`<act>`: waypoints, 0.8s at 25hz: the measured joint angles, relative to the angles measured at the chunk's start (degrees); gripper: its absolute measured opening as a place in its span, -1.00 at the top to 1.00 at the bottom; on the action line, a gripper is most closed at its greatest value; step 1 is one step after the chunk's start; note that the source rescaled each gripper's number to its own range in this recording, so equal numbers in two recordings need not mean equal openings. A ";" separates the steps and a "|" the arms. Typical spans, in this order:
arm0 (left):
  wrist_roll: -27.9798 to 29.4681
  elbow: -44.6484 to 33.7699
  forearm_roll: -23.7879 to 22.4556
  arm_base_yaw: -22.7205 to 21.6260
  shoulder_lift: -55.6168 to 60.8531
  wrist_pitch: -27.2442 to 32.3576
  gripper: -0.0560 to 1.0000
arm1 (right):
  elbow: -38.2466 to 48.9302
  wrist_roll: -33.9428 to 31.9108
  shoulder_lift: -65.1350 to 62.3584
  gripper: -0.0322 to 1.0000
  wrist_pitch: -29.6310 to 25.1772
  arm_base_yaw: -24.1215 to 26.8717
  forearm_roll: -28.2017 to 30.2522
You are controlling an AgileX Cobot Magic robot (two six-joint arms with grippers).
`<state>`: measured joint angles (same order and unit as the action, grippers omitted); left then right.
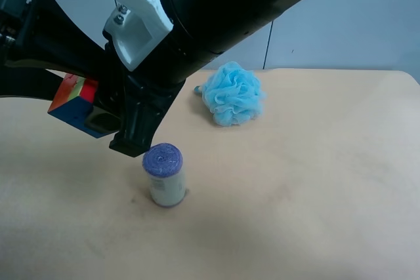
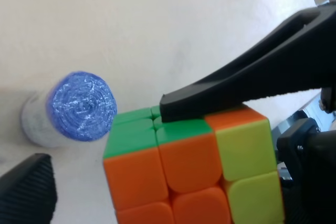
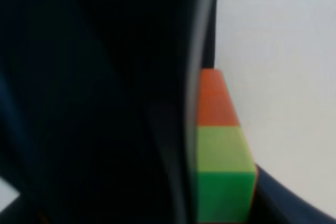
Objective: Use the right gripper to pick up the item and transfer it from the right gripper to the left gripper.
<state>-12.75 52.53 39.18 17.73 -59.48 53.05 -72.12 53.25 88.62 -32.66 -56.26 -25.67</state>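
The puzzle cube (image 1: 73, 104) hangs in the air over the table's left part. The right gripper (image 1: 110, 122), on the black arm with the white bracket (image 1: 141, 14), is shut on it. In the right wrist view the cube (image 3: 220, 150) shows orange, yellow-green and green squares between dark fingers. The all-black left gripper (image 1: 65, 78) reaches in from the exterior high view's left. In the left wrist view one wedge finger (image 2: 236, 87) lies across the cube's (image 2: 184, 171) green face. The other ribbed finger (image 2: 26, 192) stands apart from the cube, so the jaws are open.
A purple-topped white cylinder (image 1: 164, 176) stands upright on the tan table (image 1: 315, 201), just below the two grippers; it also shows in the left wrist view (image 2: 79, 106). A fluffy light-blue bath pouf (image 1: 233, 93) lies further back.
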 joint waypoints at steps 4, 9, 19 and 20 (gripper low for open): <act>0.00 0.00 0.00 0.00 0.00 0.58 0.32 | 0.00 0.00 0.00 0.94 0.75 0.00 0.00; -0.10 0.17 0.77 0.07 -1.44 3.09 0.83 | 0.00 0.04 0.16 0.94 0.61 0.00 0.43; -0.40 0.46 1.23 0.07 -3.49 4.15 0.83 | 0.00 -0.01 0.69 0.94 -0.45 0.00 1.36; -0.40 0.46 1.23 0.07 -3.49 4.15 0.83 | 0.00 -0.15 0.69 0.94 -0.45 0.00 1.36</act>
<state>-13.15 52.99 40.40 17.80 -62.97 57.20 -72.12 53.10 89.31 -33.11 -56.26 -24.32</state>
